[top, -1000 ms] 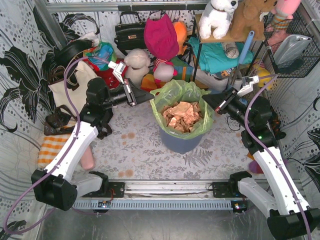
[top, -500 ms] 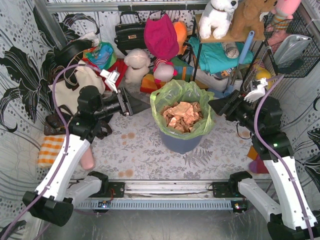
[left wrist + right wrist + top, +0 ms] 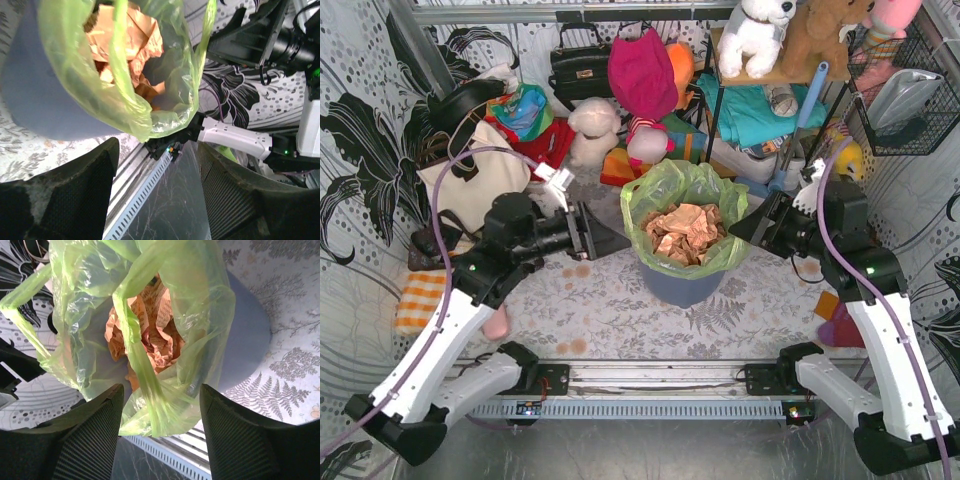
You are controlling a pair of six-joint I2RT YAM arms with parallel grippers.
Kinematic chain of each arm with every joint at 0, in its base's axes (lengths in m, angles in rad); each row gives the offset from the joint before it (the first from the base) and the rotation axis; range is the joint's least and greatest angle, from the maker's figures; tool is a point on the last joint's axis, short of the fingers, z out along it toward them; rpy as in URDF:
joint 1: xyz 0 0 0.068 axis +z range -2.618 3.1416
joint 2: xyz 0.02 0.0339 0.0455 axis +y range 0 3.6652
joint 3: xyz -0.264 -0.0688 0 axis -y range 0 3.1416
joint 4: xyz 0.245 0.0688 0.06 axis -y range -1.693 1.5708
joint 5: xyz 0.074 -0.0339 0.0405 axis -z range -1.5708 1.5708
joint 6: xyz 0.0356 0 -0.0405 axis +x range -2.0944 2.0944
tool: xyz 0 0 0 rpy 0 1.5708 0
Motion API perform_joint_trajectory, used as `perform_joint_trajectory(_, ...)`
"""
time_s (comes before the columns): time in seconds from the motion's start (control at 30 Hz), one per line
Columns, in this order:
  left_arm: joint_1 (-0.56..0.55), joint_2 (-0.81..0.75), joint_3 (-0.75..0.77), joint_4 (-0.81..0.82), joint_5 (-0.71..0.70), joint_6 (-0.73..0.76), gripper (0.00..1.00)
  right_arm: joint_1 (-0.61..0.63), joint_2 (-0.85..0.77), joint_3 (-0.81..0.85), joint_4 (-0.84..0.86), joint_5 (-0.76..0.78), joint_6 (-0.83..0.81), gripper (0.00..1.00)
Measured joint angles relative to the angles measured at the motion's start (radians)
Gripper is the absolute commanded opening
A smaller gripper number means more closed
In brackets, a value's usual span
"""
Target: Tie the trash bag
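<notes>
A: What is closest to us?

B: The metal rail [image 3: 650, 375] at the near edge of the table [image 3: 610, 310]. Both arms are bolted on there.

A: Where is the left hand [image 3: 600, 232]?

B: It is on the left of the bin [image 3: 678, 285] and points at it. It is right by the bag's edge. Its two fingers [image 3: 75, 195] are spread wide and nothing is between them.

A: And the right hand [image 3: 746, 226]?

B: It is on the other side, right by the bag's edge. I cannot tell if it touches. Its fingers [image 3: 240, 440] are spread wide too, and they pinch nothing.

A: Where is the trash bag [image 3: 682, 188]?

B: It sits in the round blue-grey bin in the middle of the table, between the two hands. It is thin and light green, and you can see through it. Its top is folded down over the bin's rim. Its mouth is open and not tied.

A: What is in it?

B: Crumpled tan paper [image 3: 685, 232]. Seen from the hands, a green strip of the bag passes in front of the paper.

A: What is far away, behind the bin?

B: A white tote bag [image 3: 470, 180] on the left and a black handbag [image 3: 578, 65] at the back. A white toy dog [image 3: 757, 30] sits up on a shelf [image 3: 790, 75].
</notes>
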Motion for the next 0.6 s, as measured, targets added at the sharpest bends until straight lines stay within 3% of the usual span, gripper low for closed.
perform_joint_trajectory(0.13,-0.099,0.026,0.0,-0.022,-0.095,-0.003,0.73,0.0,0.024,-0.001,-0.012,-0.042,0.0,0.55)
perform_joint_trajectory(0.4,-0.146,0.109,0.018,-0.09,-0.224,0.025,0.67,0.0,0.041,-0.001,-0.053,-0.045,-0.018,0.33)
perform_joint_trajectory(0.5,-0.167,0.126,0.018,-0.09,-0.229,0.027,0.57,0.0,0.042,-0.001,-0.064,-0.045,-0.025,0.21)
perform_joint_trajectory(0.6,-0.183,0.136,0.018,-0.089,-0.233,0.026,0.41,0.0,0.04,-0.001,-0.075,-0.045,-0.028,0.13)
